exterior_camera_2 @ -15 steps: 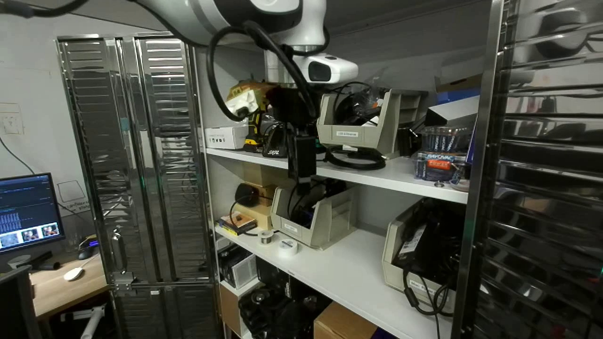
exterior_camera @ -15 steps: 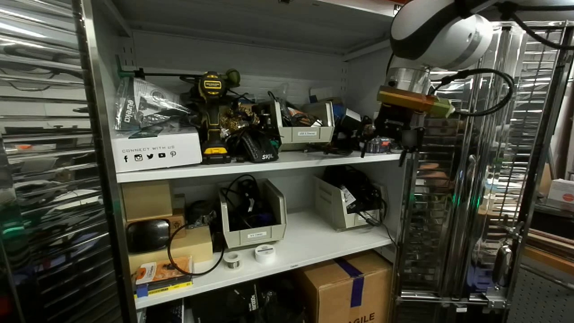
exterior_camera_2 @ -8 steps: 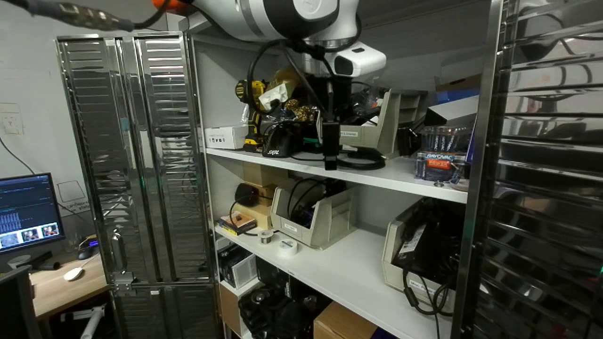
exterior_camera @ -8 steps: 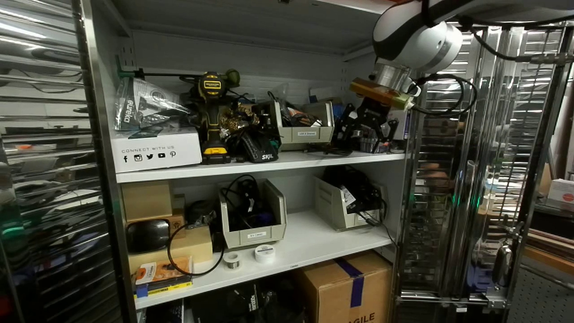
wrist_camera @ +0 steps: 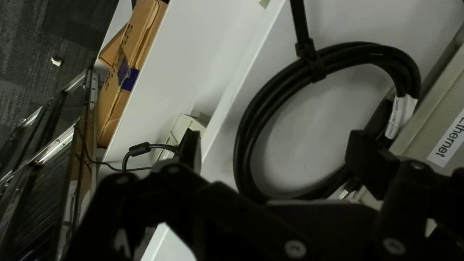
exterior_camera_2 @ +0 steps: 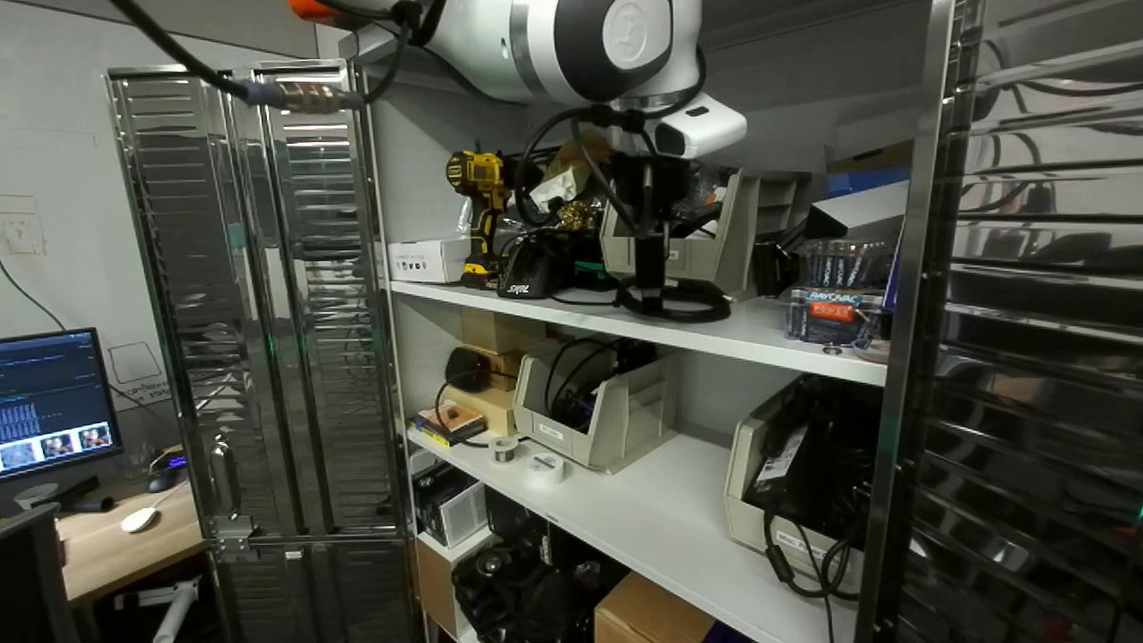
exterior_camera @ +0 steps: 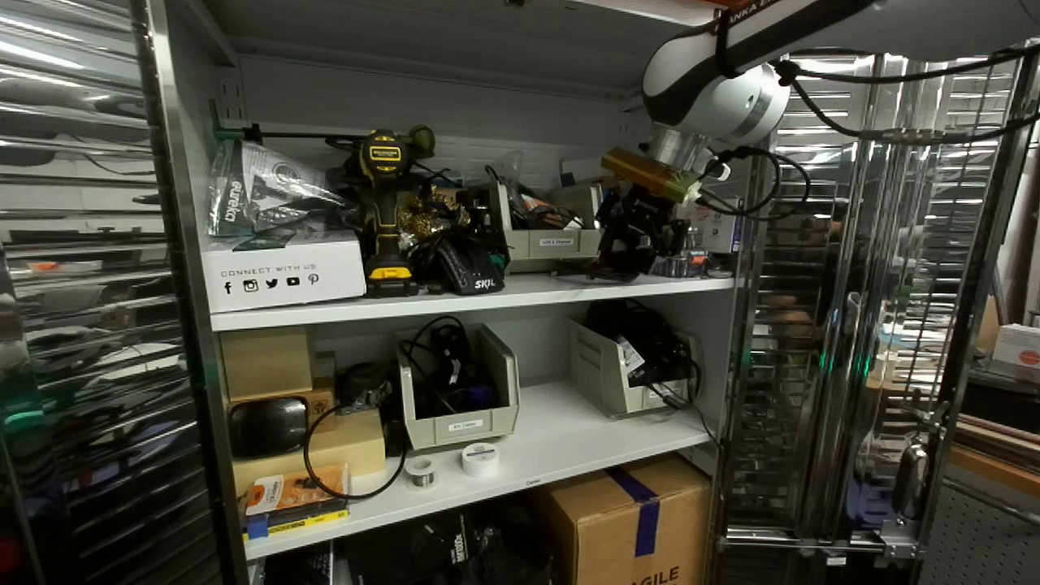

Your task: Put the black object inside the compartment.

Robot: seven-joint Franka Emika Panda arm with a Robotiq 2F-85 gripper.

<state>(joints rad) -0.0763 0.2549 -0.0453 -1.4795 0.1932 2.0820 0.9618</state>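
Between louvred metal doors [exterior_camera_2: 241, 313], a white shelving unit [exterior_camera: 487, 304] stands loaded, seen in both exterior views. White-and-black robot arm [exterior_camera: 715, 89] reaches in from above, wrist at the front of the upper bay [exterior_camera: 422, 97], whose labelled bin is likely the task's compartment.

Below the lower bay [exterior_camera: 561, 418]: cardboard box [exterior_camera: 601, 536] with purple tape [exterior_camera: 647, 528]. Lower bay itself: two pale bins [exterior_camera: 496, 428] filled with black cables.

Upper bay: pale labelled bin [exterior_camera: 561, 256] (wrist view reads "Ethernet"); white carton [exterior_camera: 284, 272] lettered "CONNECT WITH US"; yellow-and-black cordless drill [exterior_camera_2: 487, 174], upright, just beside the carton.

End effector: gripper [wrist_camera: 279, 152] hangs fingers-down in front of the labelled bin, its black fingers [wrist_camera: 190, 146] spread wide apart. Shelf board [wrist_camera: 301, 145] and cable show between them in the wrist view.

Task's thing: coiled black cable [wrist_camera: 250, 134], taken as the black object; other black items share the bay, so identity not certain. It lies flat on the board, outside the compartment, just in front of the labelled bin. One finger overlaps the coil in the wrist view; contact cannot be told.

Smaller still: Rayovac battery pack [exterior_camera_2: 830, 313], near the bay's end; white tag [wrist_camera: 400, 114] around the cable.
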